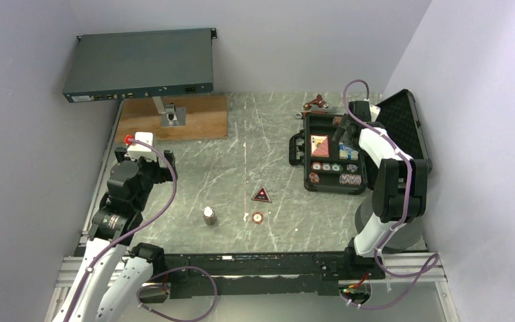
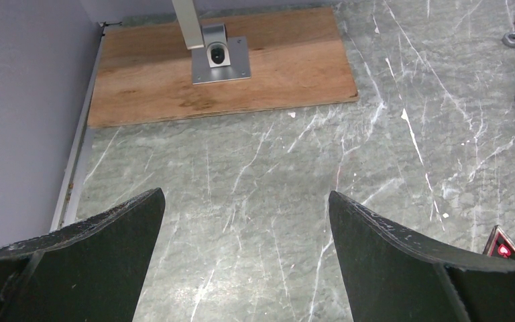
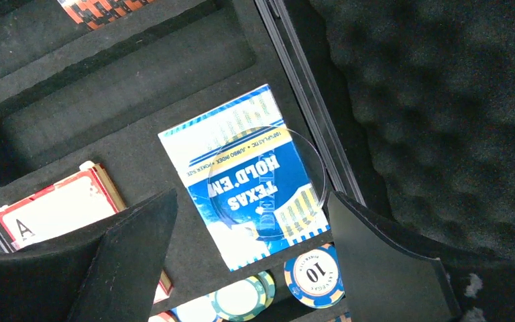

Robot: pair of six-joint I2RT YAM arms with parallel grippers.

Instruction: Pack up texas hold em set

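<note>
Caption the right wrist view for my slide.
Open right gripper hovering over a blue card deck, a clear disc lying on it, in the foam-lined case.

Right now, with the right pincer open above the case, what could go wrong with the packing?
1. A clear round disc lies on top of the blue card deck, not in a slot of its own; the right pincer just above could nudge it off.
2. The triangle piece, a single chip and a small upright object sit on the table outside the case; closing the lid now would probably leave them behind.
</note>
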